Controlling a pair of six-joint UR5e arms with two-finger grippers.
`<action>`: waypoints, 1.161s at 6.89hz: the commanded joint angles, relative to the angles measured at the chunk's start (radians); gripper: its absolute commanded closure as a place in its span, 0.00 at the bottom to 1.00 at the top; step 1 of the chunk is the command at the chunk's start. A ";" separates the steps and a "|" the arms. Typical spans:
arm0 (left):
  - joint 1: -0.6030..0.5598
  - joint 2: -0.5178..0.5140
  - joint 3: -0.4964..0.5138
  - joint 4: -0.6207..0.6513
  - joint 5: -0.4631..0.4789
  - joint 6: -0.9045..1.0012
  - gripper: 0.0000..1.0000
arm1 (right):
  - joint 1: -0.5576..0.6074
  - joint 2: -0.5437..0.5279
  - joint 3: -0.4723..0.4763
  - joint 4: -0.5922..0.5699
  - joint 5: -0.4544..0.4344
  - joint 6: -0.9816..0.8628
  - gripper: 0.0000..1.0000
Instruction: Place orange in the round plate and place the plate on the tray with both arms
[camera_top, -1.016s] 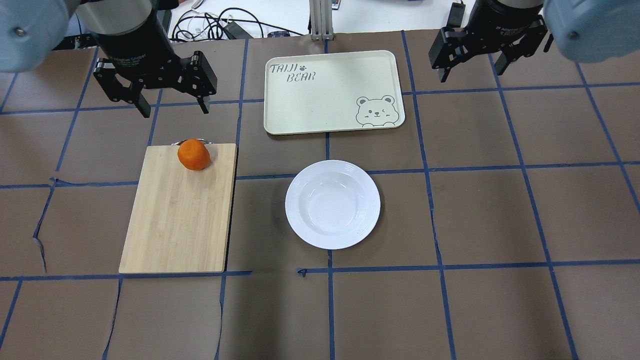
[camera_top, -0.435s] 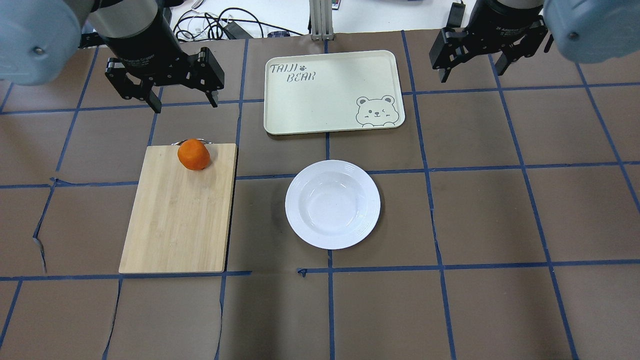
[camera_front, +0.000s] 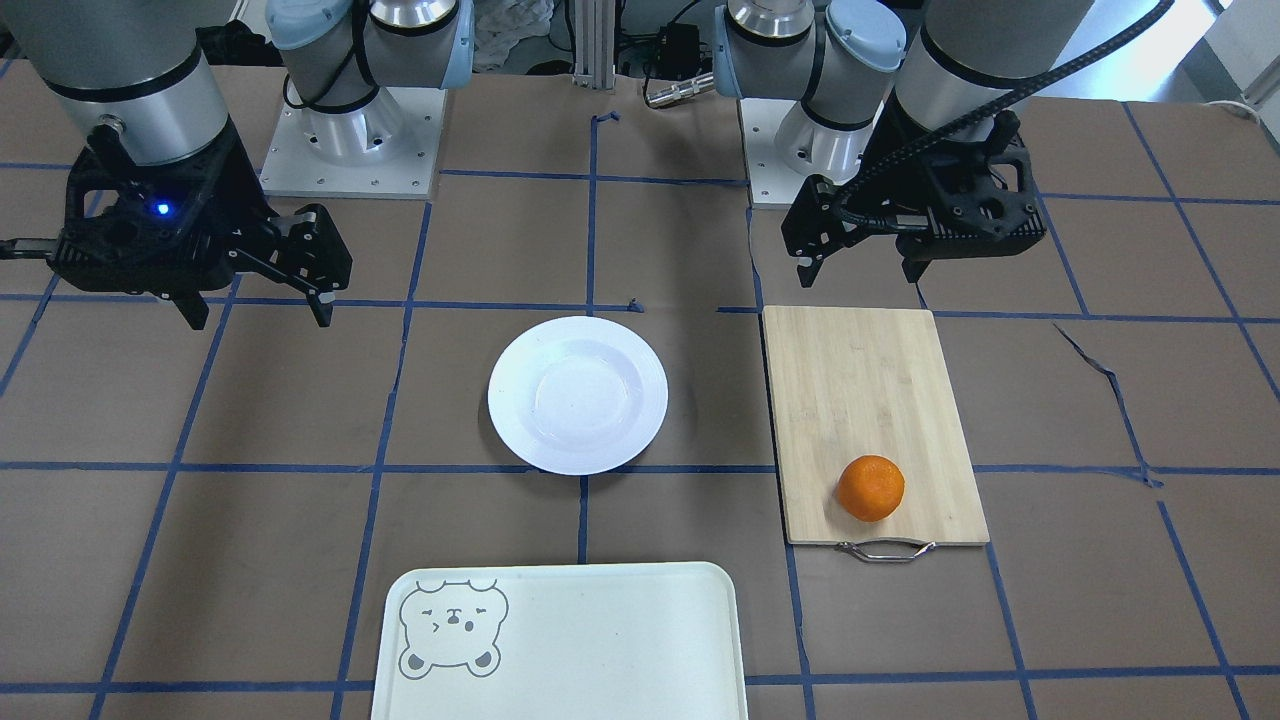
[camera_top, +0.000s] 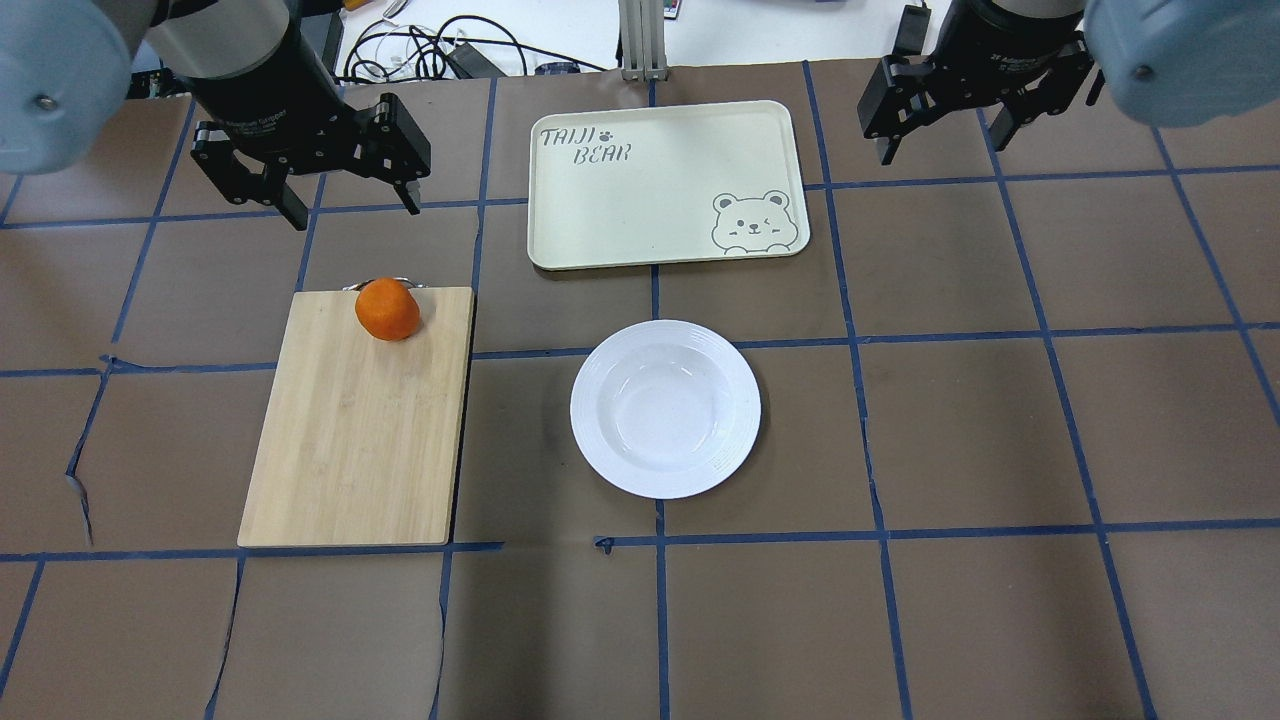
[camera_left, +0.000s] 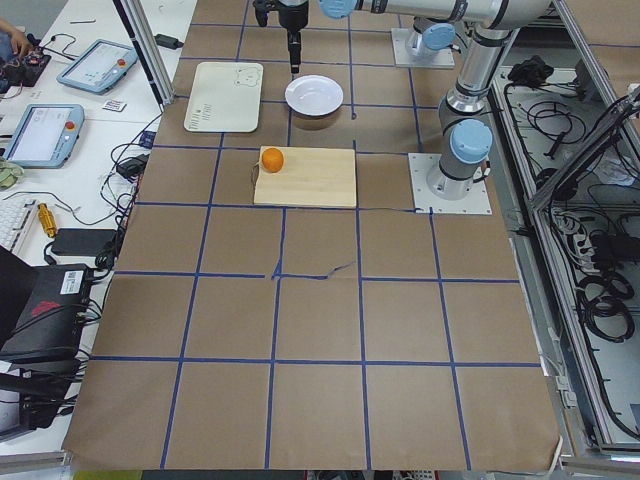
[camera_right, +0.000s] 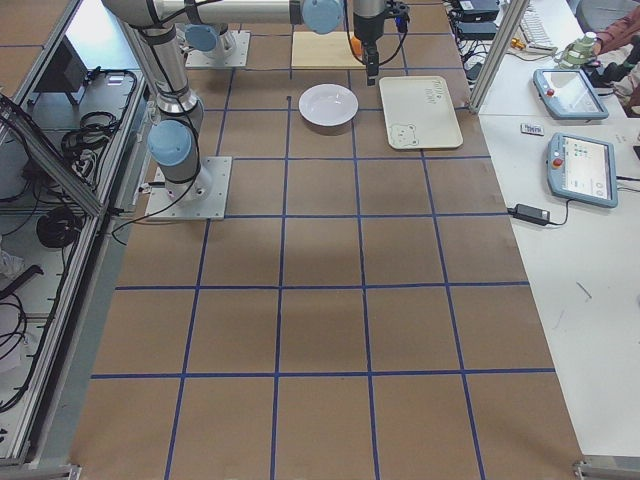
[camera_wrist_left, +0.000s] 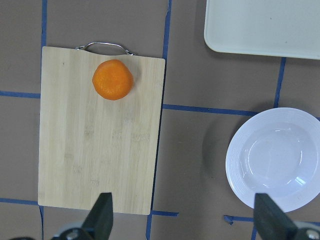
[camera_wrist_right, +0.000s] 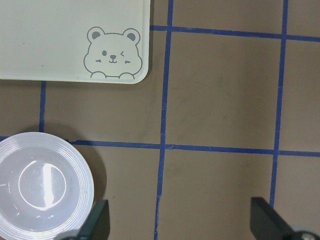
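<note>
Under left gripper (camera_top: 353, 215) and right gripper (camera_top: 940, 150): brown table (camera_top: 950, 420), gridded with blue tape (camera_top: 1000, 333). Out to the left of the left gripper, a loose (camera_top: 72, 470), twisted strip of blue tape. Beyond both grippers, white bench (camera_right: 560, 300) with black cables (camera_top: 465, 60) and tablets (camera_right: 583, 170); metal post (camera_top: 640, 40) about midway between the two. Well behind both grippers, cable loops (camera_left: 600, 290) off the table's edge. Even light, soft shadows.
</note>
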 joint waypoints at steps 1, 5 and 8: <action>0.001 0.003 -0.005 0.001 0.001 -0.001 0.00 | -0.001 0.001 0.000 -0.002 0.000 0.001 0.00; 0.032 -0.092 0.014 0.099 0.013 0.005 0.00 | -0.001 0.001 0.000 -0.002 0.000 0.002 0.00; 0.073 -0.319 0.023 0.278 0.021 0.029 0.00 | -0.004 0.002 0.000 -0.002 0.000 0.005 0.00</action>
